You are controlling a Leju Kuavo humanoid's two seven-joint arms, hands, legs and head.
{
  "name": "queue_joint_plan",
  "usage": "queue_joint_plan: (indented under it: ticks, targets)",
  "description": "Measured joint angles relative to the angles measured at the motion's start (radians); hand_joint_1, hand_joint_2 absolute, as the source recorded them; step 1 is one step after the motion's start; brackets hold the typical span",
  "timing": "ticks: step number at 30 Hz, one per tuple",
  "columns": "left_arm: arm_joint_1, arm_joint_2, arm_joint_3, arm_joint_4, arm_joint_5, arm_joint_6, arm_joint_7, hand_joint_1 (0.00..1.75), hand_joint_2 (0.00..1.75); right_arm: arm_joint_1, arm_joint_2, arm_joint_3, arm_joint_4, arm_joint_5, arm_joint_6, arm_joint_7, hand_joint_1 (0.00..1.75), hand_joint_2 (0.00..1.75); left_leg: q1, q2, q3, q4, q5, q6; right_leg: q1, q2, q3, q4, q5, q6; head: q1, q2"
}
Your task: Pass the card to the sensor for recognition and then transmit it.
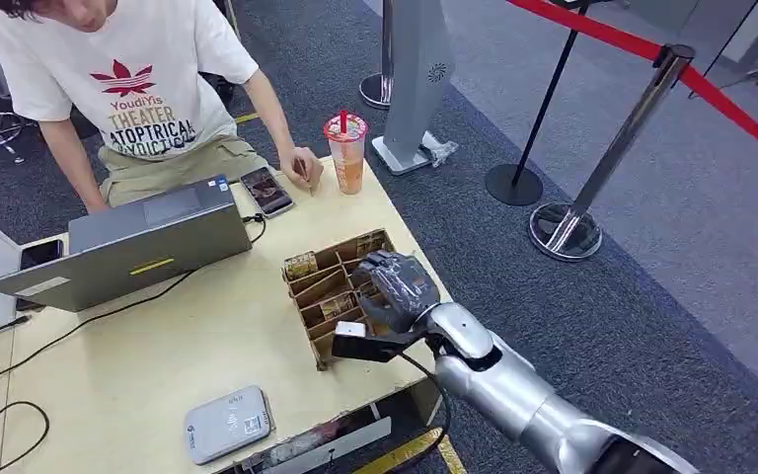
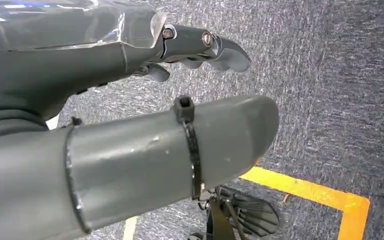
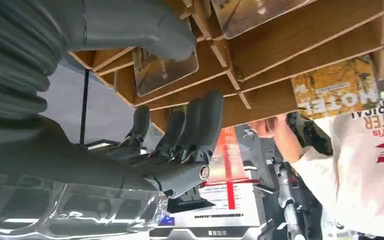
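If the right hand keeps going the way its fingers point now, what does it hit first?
Most likely the wooden card rack: the right hand hovers over it, fingers aimed into the slots near a card. Depth is unclear, so I can't tell whether a divider or the card comes first.

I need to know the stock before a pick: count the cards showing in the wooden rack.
3 in the head view: one card at the rack's far-left corner, one at its far-right, one mid-rack beside the right hand, which may hide others.

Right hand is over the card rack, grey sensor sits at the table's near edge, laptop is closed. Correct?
Not quite: the laptop is open, its lid raised toward the person, as the head view shows. The rest holds: the right hand is over the card rack, and the grey sensor sits at the table's near edge.
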Motion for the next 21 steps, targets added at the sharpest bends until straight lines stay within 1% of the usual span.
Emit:
queue_joint_plan:
  ticks: [1,4,5,8,9,11,15,17,21]
  targets:
    - [0.000,0.001,0.000,0.000,0.000,0.000,0.000,0.00,0.00,-0.001,-0.003,0.000,0.005,0.000,0.000,0.000,0.93,1.75,0.000,0.000,0.000,0.000,0.000,0.000,0.000,0.000,0.000,0.000,0.000,0.000,0.000,0.000]
    - [0.000,0.002,0.000,0.000,0.000,0.000,0.000,0.00,0.00,-0.003,-0.007,0.000,0.017,0.000,0.000,0.001,0.91,1.75,0.000,0.000,0.000,0.000,0.000,0.000,0.000,0.000,0.000,0.000,0.000,0.000,0.000,0.000]
    - [0.000,0.003,0.000,0.000,0.000,0.000,0.000,0.00,0.00,-0.003,-0.007,-0.001,0.021,0.000,0.000,0.002,0.94,1.75,0.000,0.000,0.000,0.000,0.000,0.000,0.000,0.000,0.000,0.000,0.000,0.000,0.000,0.000]
    - [0.000,0.003,0.000,0.000,0.000,-0.001,0.000,0.00,0.00,-0.003,-0.010,-0.001,0.027,-0.001,0.000,0.002,0.96,1.75,0.000,0.000,0.000,0.000,0.000,0.000,0.000,0.000,0.000,0.000,0.000,0.000,0.000,0.000]
    - [0.000,0.003,0.000,0.000,0.000,-0.001,0.000,0.00,0.00,-0.004,-0.010,-0.001,0.029,-0.001,0.000,0.003,0.96,1.75,0.000,0.000,0.000,0.000,0.000,0.000,0.000,0.000,0.000,0.000,0.000,0.000,0.000,0.000]
    - [0.000,0.004,0.000,0.000,-0.001,-0.002,0.000,0.00,0.00,-0.005,-0.011,-0.001,0.034,-0.001,0.000,0.005,0.91,1.75,0.000,0.000,0.000,0.000,0.000,0.000,0.000,0.000,0.000,0.000,0.000,0.000,0.000,0.000]
    - [0.000,0.005,0.000,0.000,-0.003,-0.003,0.000,0.00,0.00,-0.007,-0.011,-0.003,0.036,0.000,0.000,0.011,0.94,1.75,0.000,0.000,0.000,0.000,0.000,0.000,0.000,0.000,0.000,0.000,0.000,0.000,0.000,0.000]
    - [0.000,0.005,0.000,0.000,-0.003,-0.003,0.000,0.00,0.00,-0.009,-0.011,-0.003,0.036,0.000,0.000,0.013,0.99,1.75,0.000,0.000,0.000,0.000,0.000,0.000,0.000,0.000,0.000,0.000,0.000,0.000,0.000,0.000]
    - [0.000,0.006,0.000,0.000,-0.003,-0.003,0.000,0.00,0.00,-0.010,-0.011,-0.003,0.036,0.000,0.000,0.013,0.98,1.75,0.000,0.000,0.000,0.000,0.000,0.000,0.000,0.000,0.000,0.000,0.000,0.000,0.000,0.000]
